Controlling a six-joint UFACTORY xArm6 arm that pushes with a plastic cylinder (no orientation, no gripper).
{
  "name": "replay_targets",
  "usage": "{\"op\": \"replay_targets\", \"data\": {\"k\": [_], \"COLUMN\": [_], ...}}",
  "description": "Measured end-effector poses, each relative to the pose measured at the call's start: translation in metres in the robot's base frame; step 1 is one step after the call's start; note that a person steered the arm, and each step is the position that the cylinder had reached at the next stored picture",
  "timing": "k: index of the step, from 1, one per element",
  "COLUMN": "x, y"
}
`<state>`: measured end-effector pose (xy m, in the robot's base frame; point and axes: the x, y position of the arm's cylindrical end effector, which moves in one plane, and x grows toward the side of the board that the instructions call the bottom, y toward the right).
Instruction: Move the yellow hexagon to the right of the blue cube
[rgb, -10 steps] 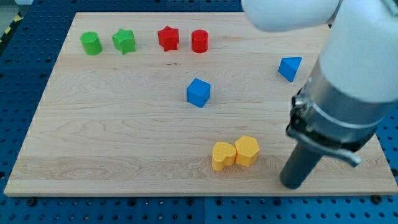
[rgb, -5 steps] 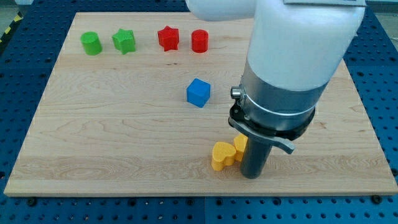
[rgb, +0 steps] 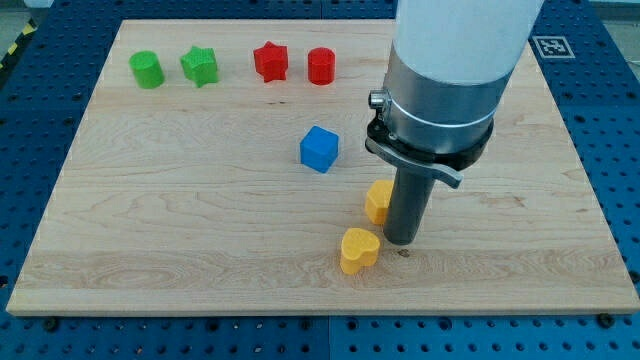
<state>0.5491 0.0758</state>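
The yellow hexagon (rgb: 378, 201) lies on the wooden board, below and to the right of the blue cube (rgb: 319, 149). My tip (rgb: 400, 241) touches the hexagon's right side, and the rod hides part of it. A yellow heart (rgb: 358, 250) sits just below the hexagon, to the left of my tip and apart from the hexagon.
Along the view's top stand a green cylinder (rgb: 146, 69), a green star (rgb: 200, 66), a red star (rgb: 270, 61) and a red cylinder (rgb: 321, 66). The arm's body hides the board's upper right part. The board's (rgb: 180, 230) bottom edge is near my tip.
My tip moved left from the board's right side to the yellow pair, then toward the view's top. The hexagon slid up, away from the heart, toward the blue cube.
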Motion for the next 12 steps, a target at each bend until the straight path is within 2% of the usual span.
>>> {"op": "replay_targets", "data": {"k": [2, 3, 5, 7, 10, 11, 12], "x": [-0.023, -0.008, -0.006, -0.043, -0.070, -0.071, -0.041], "y": [0.000, 0.000, -0.024, -0.019, 0.004, 0.004, 0.007]}}
